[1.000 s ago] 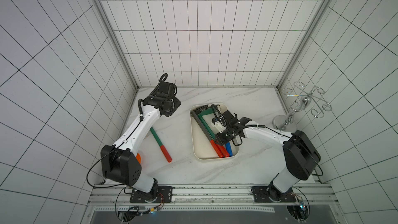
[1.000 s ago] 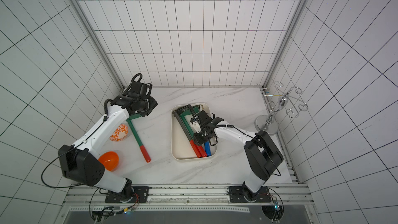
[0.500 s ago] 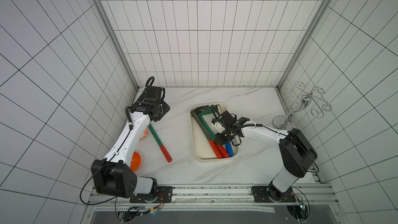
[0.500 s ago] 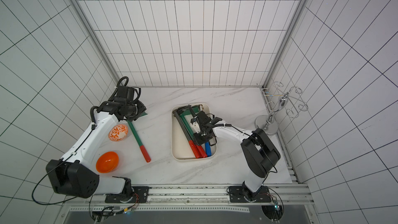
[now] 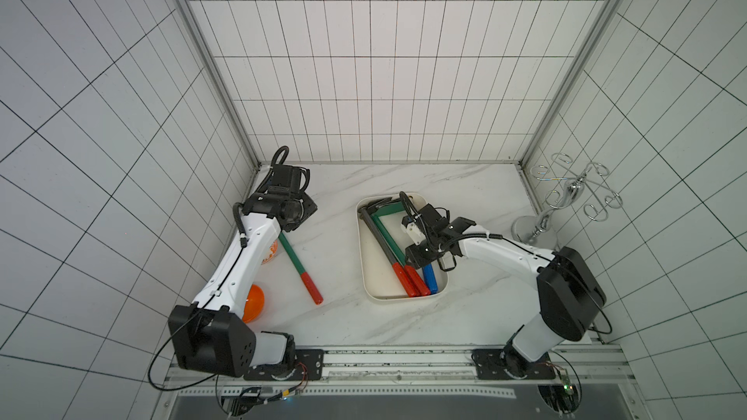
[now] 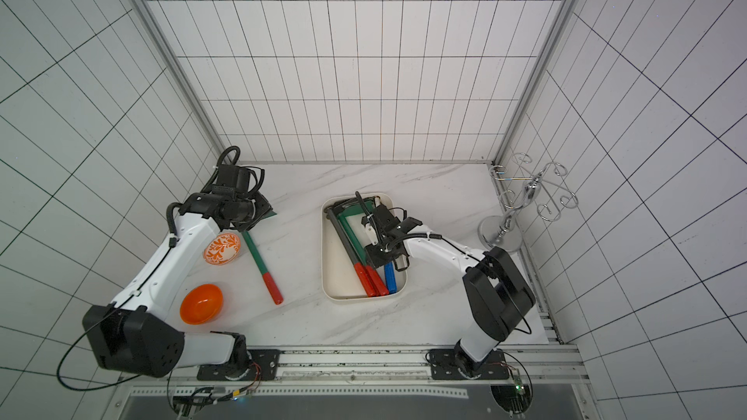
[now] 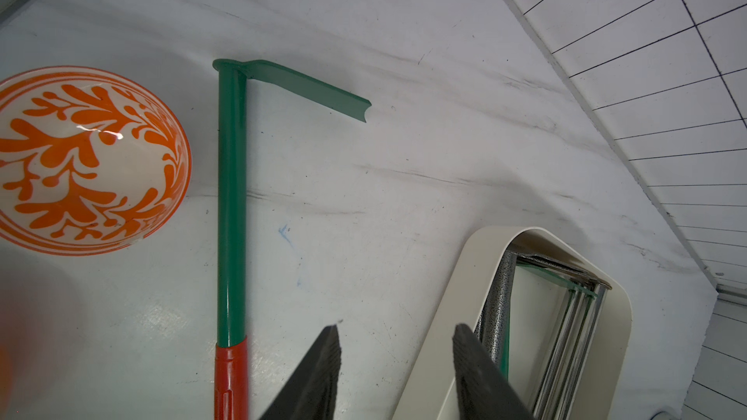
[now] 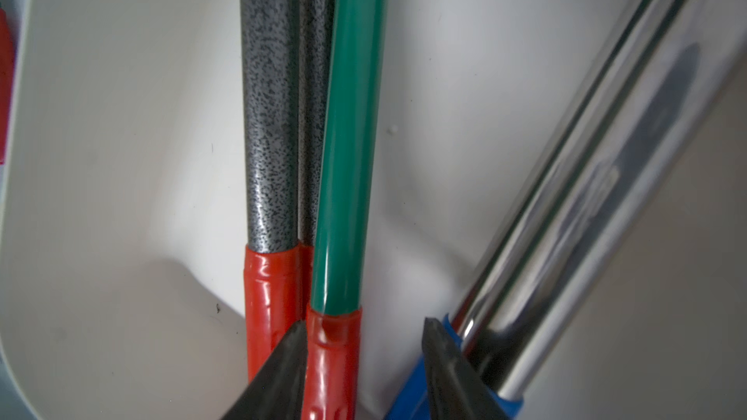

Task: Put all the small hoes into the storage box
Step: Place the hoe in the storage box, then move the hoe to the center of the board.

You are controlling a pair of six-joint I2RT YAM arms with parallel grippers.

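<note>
A green small hoe [image 5: 299, 266] with a red grip lies on the table left of the storage box [image 5: 361, 244]; the left wrist view shows its shaft [image 7: 231, 195] and blade. My left gripper [image 7: 396, 327] hangs open and empty above the table between that hoe and the storage box rim [image 7: 444, 309]. Inside the box lie several hoes. My right gripper [image 8: 364, 322] is low in the box, open, its jaws either side of a green hoe [image 8: 351, 135] at the red grip. One finger touches the grip; the other stands apart from it.
Two grey-shafted hoes [image 8: 269, 115] and a chrome hoe [image 8: 586, 155] with a blue grip also lie in the box. An orange-patterned plate [image 6: 221, 249] and an orange bowl [image 6: 201, 303] sit at the left. A chrome hook stand [image 6: 521, 204] stands at the right wall.
My right jaws have opened off the green hoe's red grip in the box. My left arm has swung left, away from the box, to above the head of the hoe on the table.
</note>
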